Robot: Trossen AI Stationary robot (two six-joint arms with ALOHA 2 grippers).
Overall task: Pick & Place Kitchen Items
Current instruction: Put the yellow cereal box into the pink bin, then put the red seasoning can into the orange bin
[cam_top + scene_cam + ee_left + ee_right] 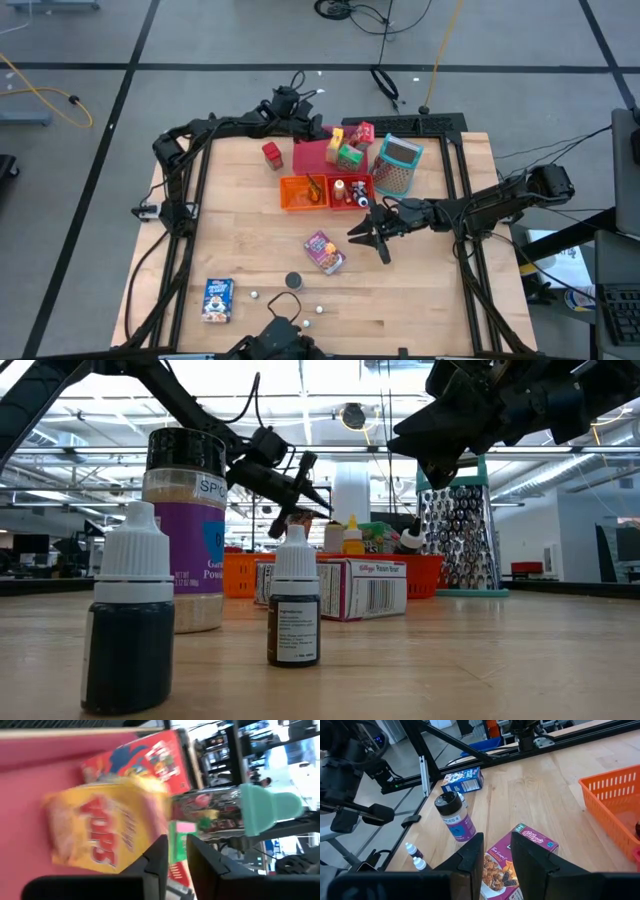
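Note:
My left gripper [308,125] hangs open, its fingers only a little apart, at the far edge over the pink tray [312,158]. Just past its fingers in the left wrist view lie a yellow box [100,827], a red box [140,762] and a green box [181,840], all on the tray. My right gripper [372,236] is open and raised above mid-table, right of the purple cereal box [325,252], which lies flat below its fingers [520,860]. A black-lidded spice jar [455,815], a blue box [217,298] and tiny bottles [416,855] stand near the near edge.
An orange bin [304,192] and a red bin [350,190] holding small bottles sit mid-table, with a teal-framed grater [398,163] to their right and a small red box [272,153] on the left. The tiny bottles' white caps dot the near edge. Bare wood lies at left.

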